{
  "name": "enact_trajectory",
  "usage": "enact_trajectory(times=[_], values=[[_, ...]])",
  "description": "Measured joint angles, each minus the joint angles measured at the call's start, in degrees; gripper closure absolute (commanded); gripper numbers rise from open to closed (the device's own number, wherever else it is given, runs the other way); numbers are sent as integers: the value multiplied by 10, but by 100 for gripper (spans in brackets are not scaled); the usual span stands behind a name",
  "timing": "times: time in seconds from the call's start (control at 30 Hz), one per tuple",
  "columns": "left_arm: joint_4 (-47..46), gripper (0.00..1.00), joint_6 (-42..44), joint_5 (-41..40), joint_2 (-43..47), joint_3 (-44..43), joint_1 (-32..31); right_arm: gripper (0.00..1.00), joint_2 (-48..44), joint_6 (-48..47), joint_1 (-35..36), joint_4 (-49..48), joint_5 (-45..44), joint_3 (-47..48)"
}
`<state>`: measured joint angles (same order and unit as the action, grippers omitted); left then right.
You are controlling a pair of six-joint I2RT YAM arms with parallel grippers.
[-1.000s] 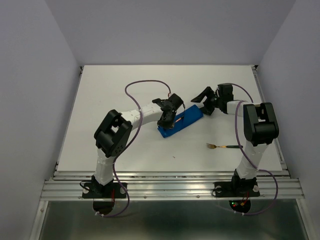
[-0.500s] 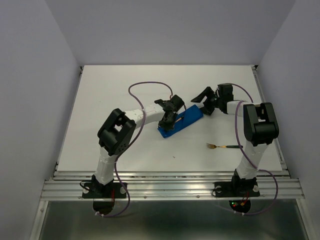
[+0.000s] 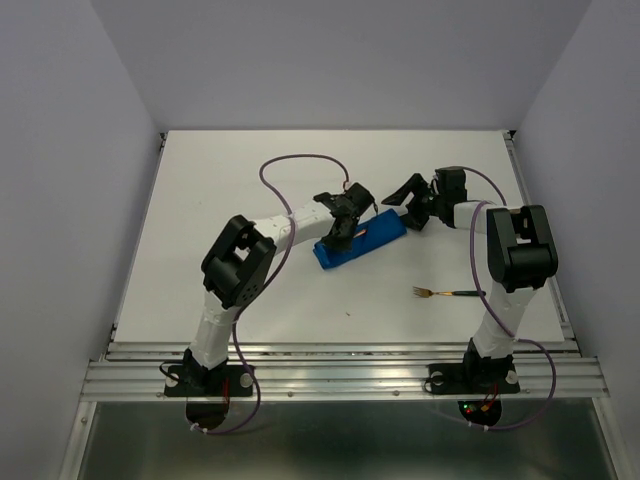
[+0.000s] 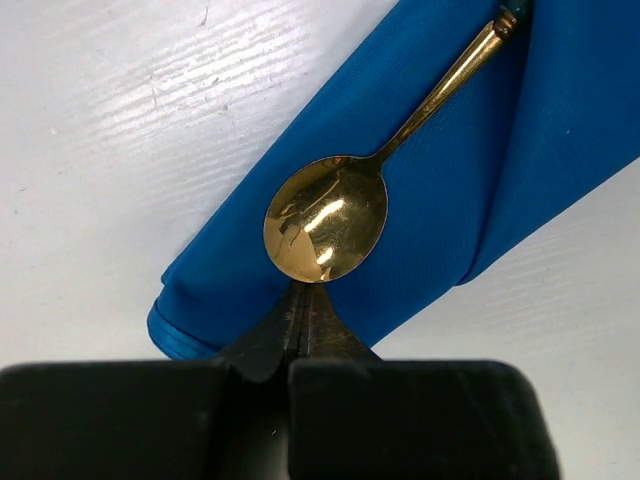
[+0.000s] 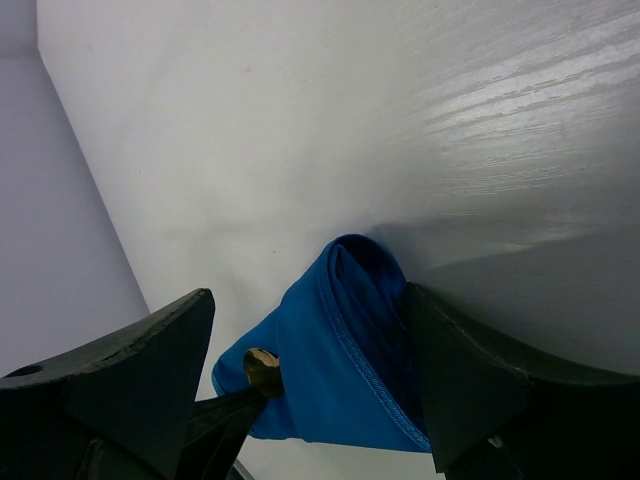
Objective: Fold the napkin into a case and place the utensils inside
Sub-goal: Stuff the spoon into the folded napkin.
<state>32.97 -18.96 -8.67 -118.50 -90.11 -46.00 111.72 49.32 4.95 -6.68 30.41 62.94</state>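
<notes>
The napkin is folded into a narrow blue case (image 3: 375,238) at mid-table. The gold spoon (image 4: 325,218) lies on it, its green handle tucked into the fold at the upper right. My left gripper (image 4: 303,290) is shut, its tips touching the rim of the spoon's bowl; it sits over the case's near-left half in the top view (image 3: 343,226). My right gripper (image 5: 308,295) is open, its jaws standing either side of the case's far end (image 5: 345,370). The fork (image 3: 447,293) lies alone near the right arm.
The white table (image 3: 230,200) is bounded by grey walls on three sides. The left arm's purple cable (image 3: 290,165) loops above the table behind the case. The arm bases stand on a metal rail (image 3: 340,375) at the near edge.
My left gripper has moved up and right along the case, with the spoon ahead of its tips. The case's near-left end has shifted slightly. The right arm and the fork have not moved.
</notes>
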Motion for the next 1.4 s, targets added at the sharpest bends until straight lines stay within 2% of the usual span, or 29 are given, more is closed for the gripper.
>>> enact_trajectory(times=[0.3, 0.63, 1.4], values=[[14, 100, 1, -18, -37, -44, 0, 18, 0, -2, 0, 0, 1, 0], [22, 100, -16, -63, -40, -52, 5, 18, 0, -5, 0, 0, 1, 0], [13, 100, -19, -80, -44, -103, 19, 18, 0, -11, 0, 0, 3, 0]])
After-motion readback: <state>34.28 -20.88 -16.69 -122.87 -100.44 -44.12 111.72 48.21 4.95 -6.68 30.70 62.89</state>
